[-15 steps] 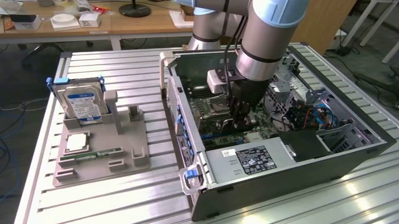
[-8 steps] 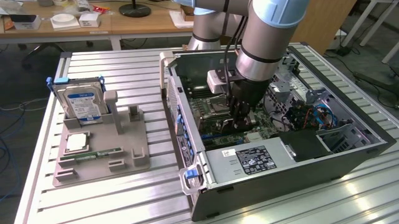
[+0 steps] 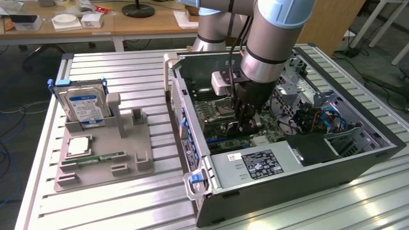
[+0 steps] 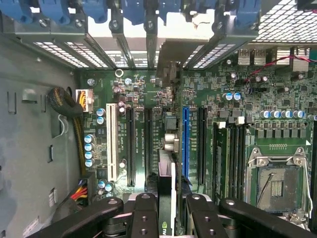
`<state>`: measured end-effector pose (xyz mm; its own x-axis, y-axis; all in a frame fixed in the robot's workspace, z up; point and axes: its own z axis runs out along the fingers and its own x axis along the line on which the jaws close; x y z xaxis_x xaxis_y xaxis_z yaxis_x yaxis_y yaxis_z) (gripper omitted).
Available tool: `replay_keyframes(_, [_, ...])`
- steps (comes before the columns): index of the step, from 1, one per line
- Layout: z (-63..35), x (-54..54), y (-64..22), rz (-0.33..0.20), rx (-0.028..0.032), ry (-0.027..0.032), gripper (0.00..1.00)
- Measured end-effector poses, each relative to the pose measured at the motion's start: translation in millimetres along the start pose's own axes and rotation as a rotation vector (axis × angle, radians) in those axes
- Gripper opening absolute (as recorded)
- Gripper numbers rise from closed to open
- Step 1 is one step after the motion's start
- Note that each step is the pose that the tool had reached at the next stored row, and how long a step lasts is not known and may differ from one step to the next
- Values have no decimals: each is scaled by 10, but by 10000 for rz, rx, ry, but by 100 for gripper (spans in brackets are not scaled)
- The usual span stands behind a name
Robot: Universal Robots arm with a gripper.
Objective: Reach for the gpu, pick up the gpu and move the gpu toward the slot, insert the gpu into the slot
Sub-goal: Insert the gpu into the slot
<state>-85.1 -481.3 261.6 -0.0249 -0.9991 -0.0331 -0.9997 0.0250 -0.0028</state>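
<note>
Ribbed aluminium worktable (image 3: 115, 201), wooden desks (image 3: 128, 26) behind. Open black computer case (image 3: 307, 167) holds green motherboard (image 4: 138, 94). Black two-finger gripper (image 4: 171, 206) pinches thin dark gpu card (image 4: 167, 148) edge-on, upright beside blue slot (image 4: 185, 144). Grey fixture tray (image 3: 105, 158) carries silver hard drive (image 3: 83, 103).

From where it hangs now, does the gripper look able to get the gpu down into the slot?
Probably yes. The gripper holds the gpu edge-on just above the motherboard, lined up along the slots, and nothing lies between card and board.
</note>
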Motion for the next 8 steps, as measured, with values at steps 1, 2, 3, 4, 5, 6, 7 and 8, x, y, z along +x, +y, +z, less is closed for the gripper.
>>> replay_keyframes(1, [1, 0, 0, -1, 0, -1, 27])
replay_keyframes(2, [0, 0, 0, -1, 0, 1, 27])
replay_keyframes(3, [1, 0, 0, -1, 0, 0, 27])
replay_keyframes(4, [1, -5, -2, 0, -1, 2, 27])
replay_keyframes(5, [4, -21, -10, 0, 0, 0, 27])
replay_keyframes(6, [8, -36, -14, 2, 0, 1, 27])
replay_keyframes(7, [11, -45, -15, 1, 0, 0, 27])
replay_keyframes(8, [14, -49, -15, -1, 0, -1, 27])
